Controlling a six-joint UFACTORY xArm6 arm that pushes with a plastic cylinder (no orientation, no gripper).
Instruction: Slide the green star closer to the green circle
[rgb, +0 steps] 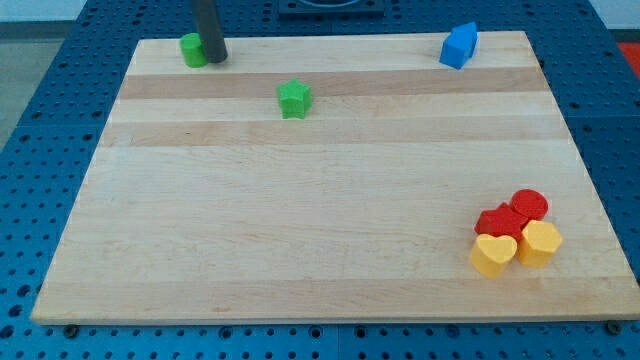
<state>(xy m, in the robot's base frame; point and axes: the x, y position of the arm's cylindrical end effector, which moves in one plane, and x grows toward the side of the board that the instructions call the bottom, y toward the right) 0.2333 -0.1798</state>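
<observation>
one camera, high front view, angled down, whole wooden board (330, 200)

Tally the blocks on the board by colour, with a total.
Green: 2, the green star and the green circle, which sits right beside my tip at the view's top left
Blue: 2, the blue blocks at the view's top right
Red: 2, red blocks
Yellow: 2, the yellow heart and yellow block
Total: 8
</observation>
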